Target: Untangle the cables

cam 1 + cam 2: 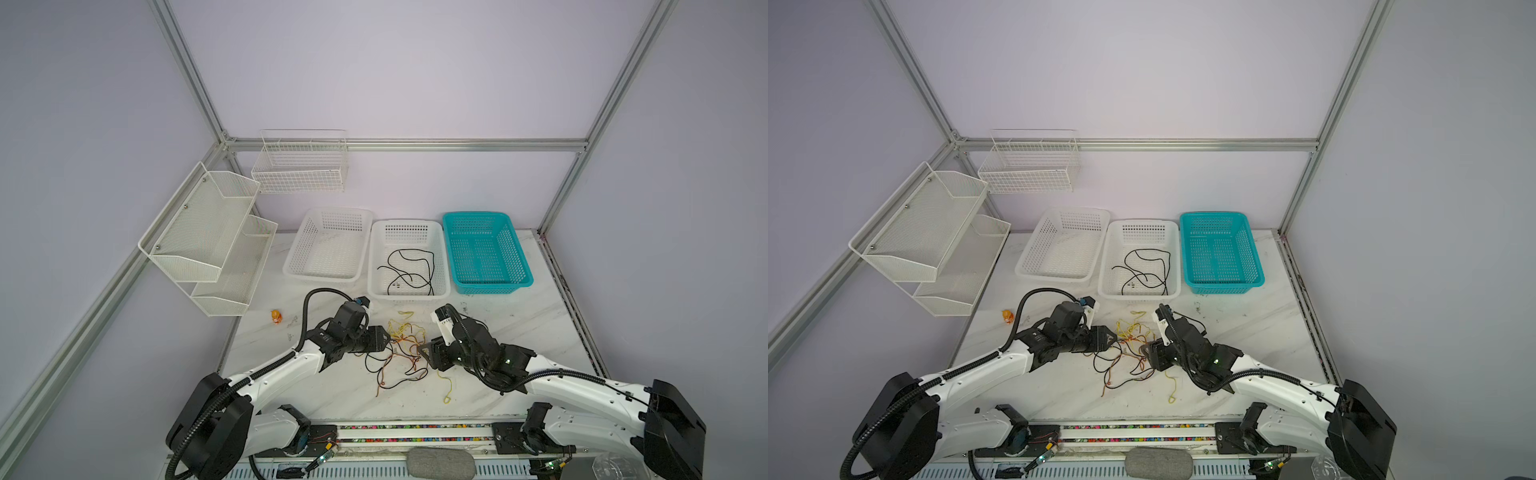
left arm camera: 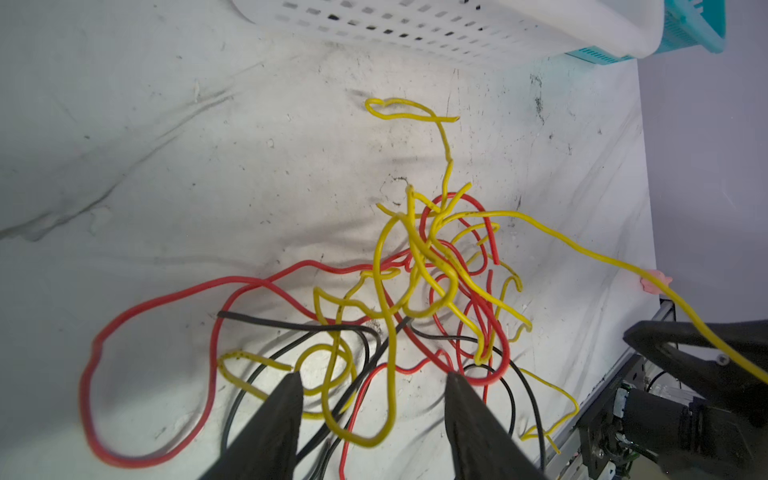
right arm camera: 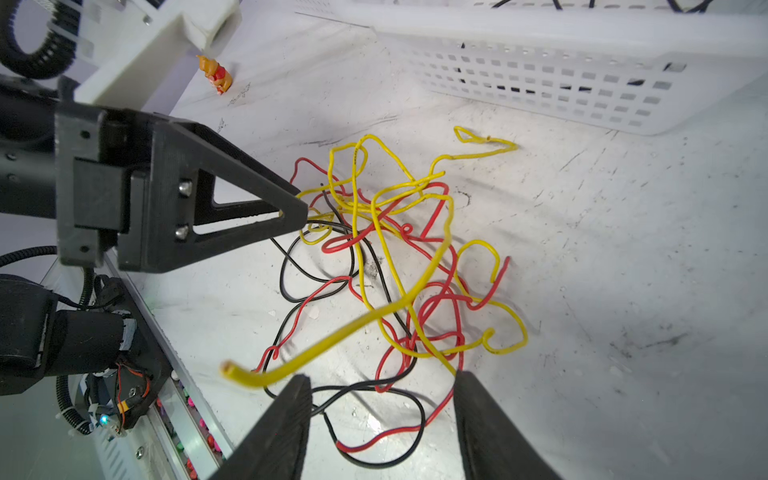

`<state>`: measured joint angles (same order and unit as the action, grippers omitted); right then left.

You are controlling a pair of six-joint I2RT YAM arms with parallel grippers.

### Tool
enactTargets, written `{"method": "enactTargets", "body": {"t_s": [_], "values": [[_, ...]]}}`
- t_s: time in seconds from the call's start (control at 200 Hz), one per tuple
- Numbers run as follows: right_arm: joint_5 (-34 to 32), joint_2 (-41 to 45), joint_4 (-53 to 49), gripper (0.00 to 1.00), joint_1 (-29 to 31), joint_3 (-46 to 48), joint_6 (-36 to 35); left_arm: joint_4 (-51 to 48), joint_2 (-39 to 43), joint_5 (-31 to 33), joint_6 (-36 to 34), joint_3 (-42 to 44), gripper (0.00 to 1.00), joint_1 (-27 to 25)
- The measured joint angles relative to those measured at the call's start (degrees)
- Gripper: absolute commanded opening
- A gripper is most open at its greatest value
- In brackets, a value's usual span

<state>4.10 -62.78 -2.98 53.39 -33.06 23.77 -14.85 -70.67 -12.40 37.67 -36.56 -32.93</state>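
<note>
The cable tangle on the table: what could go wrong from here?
1. The left gripper has open jaws that straddle yellow, red and black strands of the cables at once. Closing could pinch several and tighten the knot.
2. One yellow cable seems to lie raised across the right gripper, whose jaws are open. It may slip off or drag the whole clump when that arm moves.

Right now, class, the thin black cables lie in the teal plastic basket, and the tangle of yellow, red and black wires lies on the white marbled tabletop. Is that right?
Not quite. Both top views show the thin black cables in the middle white perforated plastic basket, not the teal plastic basket. The tangle of yellow, red and black wires does lie on the white marbled tabletop.
</note>
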Motion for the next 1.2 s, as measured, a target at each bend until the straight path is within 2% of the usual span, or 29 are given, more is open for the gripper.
{"method": "enactTargets", "body": {"t_s": [0.25, 0.67, 0.9, 1.055, 1.2], "values": [[1.09, -0.98, 1.51, 0.57, 0.00, 1.60, 0.20, -1.27, -2.58, 1.18, -1.62, -3.45, 0.50, -0.31], [2.51, -0.94, 4.09, 0.57, 0.00, 2.80, 0.42, -5.84, -6.54, 2.86, -4.13, -4.52, 0.31, -0.98], [3.98, -0.96, 5.79, 0.57, 0.04, 3.65, 0.44, -6.40, -7.10, 3.61, -4.79, -6.51, 0.10, -1.01], [5.01, -1.42, 7.48, 0.58, 0.15, 4.11, 0.44, -7.19, -6.78, 3.50, -4.85, -7.39, 0.00, -1.07], [6.38, -1.42, 9.42, 0.57, 0.59, 4.44, 0.46, -9.16, -3.61, 2.95, -4.79, -7.50, 0.00, -1.25]]}}
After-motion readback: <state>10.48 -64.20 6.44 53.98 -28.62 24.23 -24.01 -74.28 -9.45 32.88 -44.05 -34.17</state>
